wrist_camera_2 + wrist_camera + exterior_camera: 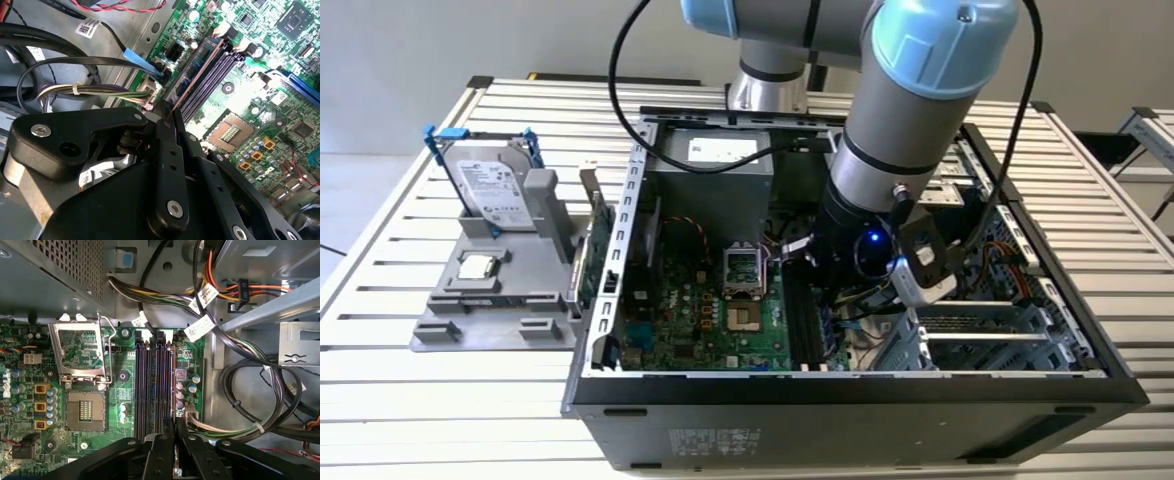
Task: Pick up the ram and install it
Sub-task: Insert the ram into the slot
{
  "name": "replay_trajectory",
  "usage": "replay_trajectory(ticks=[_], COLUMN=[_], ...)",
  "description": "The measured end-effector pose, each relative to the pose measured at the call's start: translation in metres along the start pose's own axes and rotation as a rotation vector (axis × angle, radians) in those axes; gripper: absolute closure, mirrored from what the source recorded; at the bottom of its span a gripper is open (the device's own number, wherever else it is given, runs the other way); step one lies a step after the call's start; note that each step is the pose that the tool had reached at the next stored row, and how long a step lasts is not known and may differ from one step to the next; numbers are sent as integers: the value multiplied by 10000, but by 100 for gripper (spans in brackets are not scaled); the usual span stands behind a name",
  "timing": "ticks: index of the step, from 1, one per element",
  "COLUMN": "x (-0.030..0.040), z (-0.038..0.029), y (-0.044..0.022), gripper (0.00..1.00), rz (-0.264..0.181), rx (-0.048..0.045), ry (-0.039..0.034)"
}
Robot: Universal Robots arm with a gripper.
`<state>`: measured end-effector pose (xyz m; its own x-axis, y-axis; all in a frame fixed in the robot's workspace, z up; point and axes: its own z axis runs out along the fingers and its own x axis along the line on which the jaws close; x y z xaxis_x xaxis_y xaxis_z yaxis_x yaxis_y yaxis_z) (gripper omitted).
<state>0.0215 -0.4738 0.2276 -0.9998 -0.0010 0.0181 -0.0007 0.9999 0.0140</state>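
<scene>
Pick-up looks done — the ram [196, 70], a long, narrow dark blue-green circuit-board stick seen edge-on, runs straight out from between the jaws of the black two-fingered gripper [169, 111], which are closed almost together on its near end.

Install under way, not confirmed: in both wrist views the stick lies along the outermost of the long black memory slots [150, 385] on the green motherboard [117, 405], directly ahead of the jaws. Fully seated or just resting in the slot — cannot tell. Open dark-grey computer case [854, 400] sits on the slatted counter [440, 400].
</scene>
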Motion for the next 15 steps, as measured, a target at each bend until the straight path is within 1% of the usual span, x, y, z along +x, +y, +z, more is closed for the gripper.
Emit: replay_trajectory(ticks=[4, 10, 15], x=[0, 5, 24], z=[45, 50, 51], y=[8, 10, 10], gripper=[100, 100, 100], rz=[0, -2, -16], rx=[-1, 0, -2], ry=[0, 0, -1])
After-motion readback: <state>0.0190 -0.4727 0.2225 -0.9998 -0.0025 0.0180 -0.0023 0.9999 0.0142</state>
